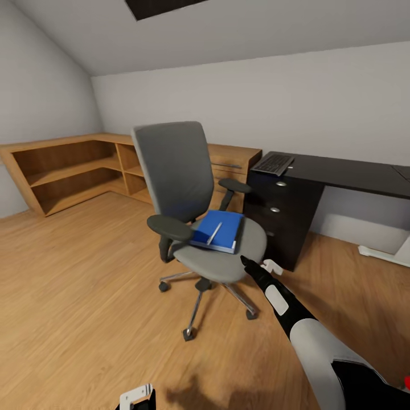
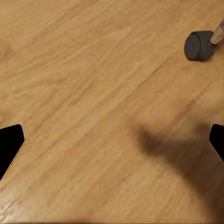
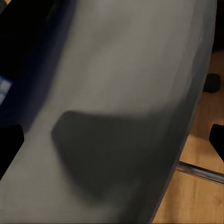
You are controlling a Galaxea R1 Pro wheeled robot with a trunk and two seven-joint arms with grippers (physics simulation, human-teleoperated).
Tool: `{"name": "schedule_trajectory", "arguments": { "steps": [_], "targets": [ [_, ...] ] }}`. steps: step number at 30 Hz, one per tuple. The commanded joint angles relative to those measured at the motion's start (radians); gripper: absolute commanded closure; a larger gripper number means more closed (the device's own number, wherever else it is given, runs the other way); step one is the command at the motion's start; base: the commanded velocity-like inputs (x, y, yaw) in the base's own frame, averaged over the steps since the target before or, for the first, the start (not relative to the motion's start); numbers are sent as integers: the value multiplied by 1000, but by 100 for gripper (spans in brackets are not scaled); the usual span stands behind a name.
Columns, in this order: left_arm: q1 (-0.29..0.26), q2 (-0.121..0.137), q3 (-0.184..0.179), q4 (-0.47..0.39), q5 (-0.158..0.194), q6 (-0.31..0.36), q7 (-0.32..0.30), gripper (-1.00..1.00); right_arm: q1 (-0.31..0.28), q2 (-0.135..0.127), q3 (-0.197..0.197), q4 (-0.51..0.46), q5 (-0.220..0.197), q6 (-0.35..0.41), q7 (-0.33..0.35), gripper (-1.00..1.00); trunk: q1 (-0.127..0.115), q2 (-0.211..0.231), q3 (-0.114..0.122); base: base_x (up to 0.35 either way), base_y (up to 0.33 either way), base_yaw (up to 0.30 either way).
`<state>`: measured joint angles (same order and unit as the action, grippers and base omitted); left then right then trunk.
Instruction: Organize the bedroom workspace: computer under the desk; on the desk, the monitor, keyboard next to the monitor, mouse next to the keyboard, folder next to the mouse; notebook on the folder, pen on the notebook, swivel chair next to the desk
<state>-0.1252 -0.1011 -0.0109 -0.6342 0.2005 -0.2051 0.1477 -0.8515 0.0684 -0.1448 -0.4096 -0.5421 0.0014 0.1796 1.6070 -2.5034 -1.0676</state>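
Our right arm point(image 1: 319, 347) is a smooth tube in sections: a glossy black cuff near the shoulder, then a pale grey-white sleeve, then a slimmer black forearm set with a rounded white panel. A small white bracket juts from the wrist. The right gripper point(image 1: 246, 262) ends in tapered black fingers. At the near edge of the head view, our left gripper point(image 1: 136, 397) shows a white housing with dark openings over black parts. In both wrist views our fingertips point(image 2: 10, 147) appear as plain matte black wedges.
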Motion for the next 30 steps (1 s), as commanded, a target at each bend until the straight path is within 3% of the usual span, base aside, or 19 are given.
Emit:
{"name": "schedule_trajectory", "arguments": {
  "steps": [1, 17, 24, 30],
  "targets": [
    [-1, 0, -1, 1, 5, -3, 3, -100, 0, 1, 1, 42, -9, 0, 6, -100, 0, 0, -1, 0, 0, 197],
    [-1, 0, -1, 1, 5, -4, 3, -100, 0, 1, 1, 42, -9, 0, 6, -100, 0, 0, -1, 0, 0, 225],
    [-1, 0, -1, 1, 5, -3, 3, -100, 0, 0, 1, 41, -9, 0, 8, -100, 0, 0, -1, -22, 0, 47],
    [-1, 0, -1, 1, 5, -2, 3, -100, 0, 0, 1, 41, -9, 0, 9, -100, 0, 0, -1, -243, 0, 3]
  ]
}}
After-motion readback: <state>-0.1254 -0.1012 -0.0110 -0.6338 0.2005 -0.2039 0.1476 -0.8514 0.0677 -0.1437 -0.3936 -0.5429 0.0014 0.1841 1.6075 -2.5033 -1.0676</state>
